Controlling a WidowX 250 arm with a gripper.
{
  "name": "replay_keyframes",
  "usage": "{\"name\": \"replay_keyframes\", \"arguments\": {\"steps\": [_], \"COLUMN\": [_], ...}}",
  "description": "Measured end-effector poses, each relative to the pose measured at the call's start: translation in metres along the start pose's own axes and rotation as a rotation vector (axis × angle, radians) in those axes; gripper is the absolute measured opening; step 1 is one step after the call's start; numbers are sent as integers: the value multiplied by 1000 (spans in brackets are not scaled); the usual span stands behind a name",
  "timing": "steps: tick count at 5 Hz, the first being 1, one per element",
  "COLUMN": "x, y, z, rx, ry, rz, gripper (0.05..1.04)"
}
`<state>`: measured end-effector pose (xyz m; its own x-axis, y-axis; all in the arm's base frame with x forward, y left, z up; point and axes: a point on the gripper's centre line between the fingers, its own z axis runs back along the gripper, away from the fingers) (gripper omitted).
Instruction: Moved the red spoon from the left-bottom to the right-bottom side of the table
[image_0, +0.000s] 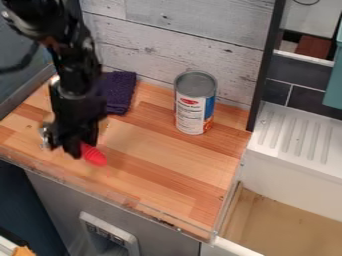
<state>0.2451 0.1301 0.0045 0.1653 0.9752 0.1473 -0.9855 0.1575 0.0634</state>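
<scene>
The black metal hand (80, 146) hangs low at the rounded red spoon (95, 156), left-bottom on the striped wooden bench (160, 165); whether it pinches it, I cannot tell. An off-centre hold could let the spoon swivel and drop. Behind are a folded purple cloth (120, 95), a cylindrical labelled can (194, 107) and whitewashed planks (174, 37); rightward, a white ridged sink (287, 172).
</scene>
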Motion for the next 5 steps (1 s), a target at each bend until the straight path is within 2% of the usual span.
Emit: {"name": "replay_keyframes", "arguments": {"steps": [1, 2, 3, 5], "x": [-17, -47, -88, -147], "y": [-11, -26, -42, -56], "z": [23, 40, 49, 57], "rx": [-64, -93, -114, -155], "ry": [2, -15, -39, -97], "rz": [-107, -300, -557, -1025], "gripper": [366, 366, 366, 366]}}
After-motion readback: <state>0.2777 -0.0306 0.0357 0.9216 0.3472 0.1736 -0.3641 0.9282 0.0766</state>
